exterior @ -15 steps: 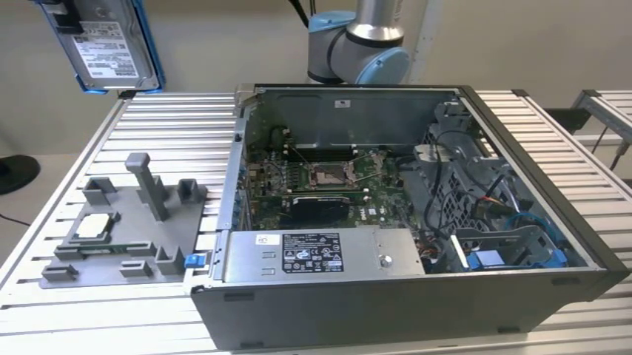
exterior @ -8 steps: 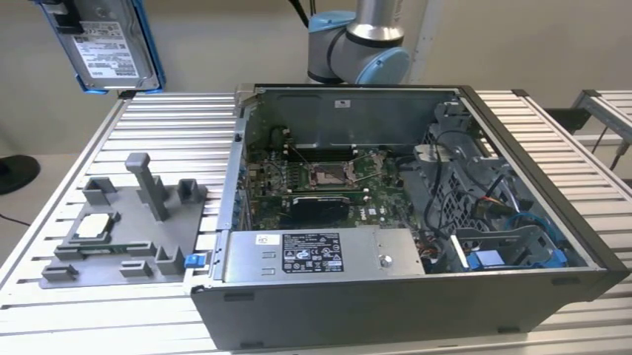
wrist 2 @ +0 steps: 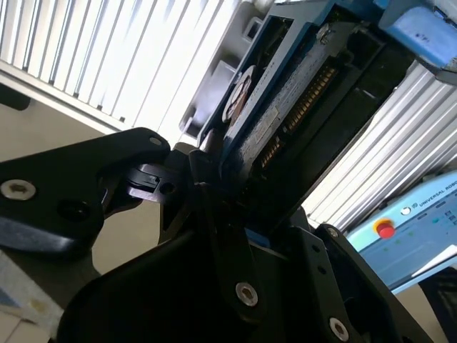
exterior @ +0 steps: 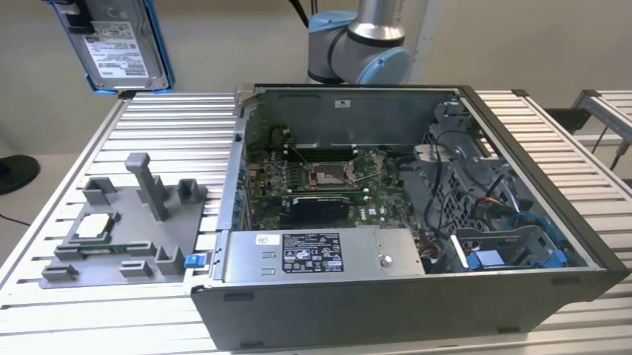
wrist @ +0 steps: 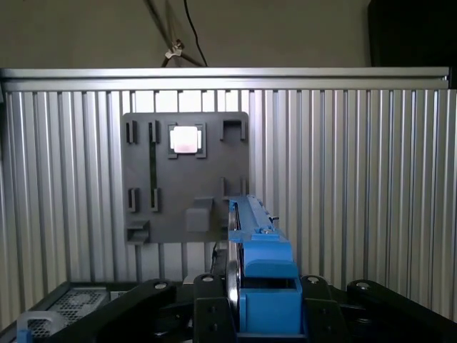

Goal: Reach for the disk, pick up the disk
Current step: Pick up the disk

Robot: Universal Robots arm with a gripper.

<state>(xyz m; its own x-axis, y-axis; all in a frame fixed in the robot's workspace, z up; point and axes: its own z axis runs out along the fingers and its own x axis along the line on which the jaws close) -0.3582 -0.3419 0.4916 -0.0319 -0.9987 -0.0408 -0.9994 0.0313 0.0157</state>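
The disk (exterior: 120, 46), a silver-grey drive with a white label in a blue frame, hangs upright high above the table at the exterior view's far left. In the first wrist view I see the disk (wrist: 251, 232) edge-on, its blue frame standing up between the black fingers of my gripper (wrist: 260, 311), which is shut on it. The second wrist view shows the disk (wrist 2: 282, 107) from close by, its lower end clamped in the gripper (wrist 2: 228, 196).
Below the disk lies a grey fixture plate (exterior: 129, 229) with posts and a small pale-topped chip (exterior: 96, 225); both wrist views show it too. An open computer case (exterior: 553, 222) with a grey labelled box (exterior: 316, 255) stands at the exterior view's right. The arm's base (exterior: 356, 44) is behind it.
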